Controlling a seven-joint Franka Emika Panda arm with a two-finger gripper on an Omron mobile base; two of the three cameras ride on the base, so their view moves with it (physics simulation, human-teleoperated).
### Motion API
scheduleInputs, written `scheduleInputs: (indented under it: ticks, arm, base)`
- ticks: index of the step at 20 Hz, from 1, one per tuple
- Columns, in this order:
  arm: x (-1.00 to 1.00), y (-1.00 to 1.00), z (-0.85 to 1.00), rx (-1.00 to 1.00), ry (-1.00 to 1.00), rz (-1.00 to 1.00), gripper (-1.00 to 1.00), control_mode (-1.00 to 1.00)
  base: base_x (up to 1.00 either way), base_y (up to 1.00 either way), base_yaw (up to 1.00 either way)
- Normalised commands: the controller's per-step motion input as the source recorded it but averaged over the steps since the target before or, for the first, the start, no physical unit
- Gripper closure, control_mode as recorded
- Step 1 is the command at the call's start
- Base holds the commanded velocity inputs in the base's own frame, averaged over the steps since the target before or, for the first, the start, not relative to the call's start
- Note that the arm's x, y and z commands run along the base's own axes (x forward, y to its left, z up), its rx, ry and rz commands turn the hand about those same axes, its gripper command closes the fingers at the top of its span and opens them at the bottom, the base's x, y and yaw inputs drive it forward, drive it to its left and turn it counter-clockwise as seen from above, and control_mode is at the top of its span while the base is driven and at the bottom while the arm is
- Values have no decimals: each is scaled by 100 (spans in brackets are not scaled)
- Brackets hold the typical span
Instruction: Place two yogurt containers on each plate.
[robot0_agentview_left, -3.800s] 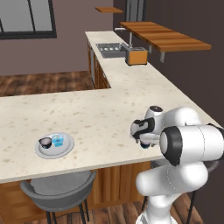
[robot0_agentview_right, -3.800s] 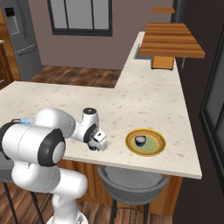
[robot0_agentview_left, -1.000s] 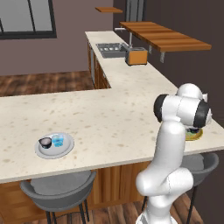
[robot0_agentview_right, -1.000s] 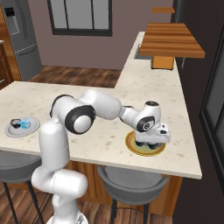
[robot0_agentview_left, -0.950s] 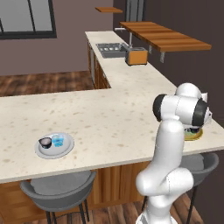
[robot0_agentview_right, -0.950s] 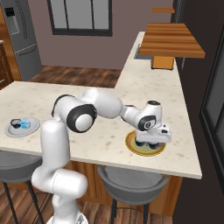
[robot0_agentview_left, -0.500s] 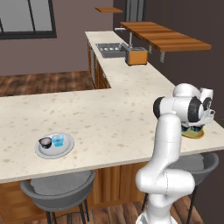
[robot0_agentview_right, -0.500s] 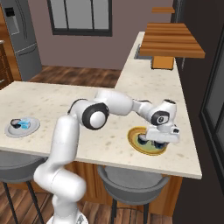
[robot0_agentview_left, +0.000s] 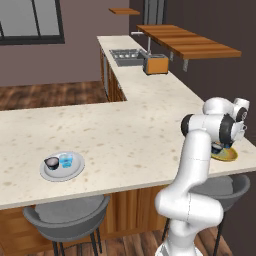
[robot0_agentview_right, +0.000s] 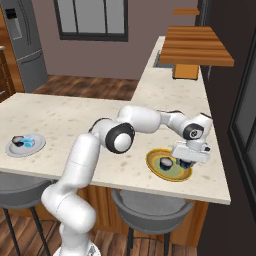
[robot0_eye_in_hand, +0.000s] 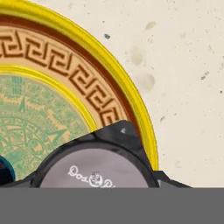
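The yellow plate (robot0_agentview_right: 156, 161) with a patterned centre (robot0_eye_in_hand: 48, 118) lies near the counter's right end. One dark yogurt container (robot0_agentview_right: 166, 162) with a pale top stands on it. My gripper (robot0_agentview_right: 186, 161) hangs low over the plate's right side, shut on a second dark yogurt container (robot0_eye_in_hand: 98, 168), whose grey lid sits just inside the plate's rim in the hand view. Far to the left, the pale grey plate (robot0_agentview_left: 71, 171) carries a dark yogurt container (robot0_agentview_left: 51, 162) and a light blue one (robot0_agentview_left: 66, 160).
The counter's front edge and right end run close to the yellow plate (robot0_agentview_left: 227, 156). Grey stools (robot0_agentview_right: 150, 207) stand under the counter. An orange box (robot0_agentview_left: 155, 64) and a sink (robot0_agentview_left: 124, 53) sit far back, with a wooden shelf (robot0_agentview_left: 185, 42) above them.
My arm has swung further right and stretched out over the yellow plate, bringing the held yogurt container down to the plate's right side. The grey plate's cups have not moved.
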Motion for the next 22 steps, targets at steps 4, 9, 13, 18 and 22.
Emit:
scheduleInputs:
  ticks: [4,9,13,18,22]
  arm:
    - [-21,34,-8,-3,-10,1,100,-100]
    - [-32,28,-6,-13,-25,0,100,-100]
    - [-38,32,-8,-24,-32,0,100,-100]
    - [-16,40,-10,-26,-19,-5,100,-100]
    - [30,15,-19,-17,2,-7,100,-100]
  base:
    - [0,0,0]
    - [0,0,0]
    - [0,0,0]
    - [0,0,0]
    - [0,0,0]
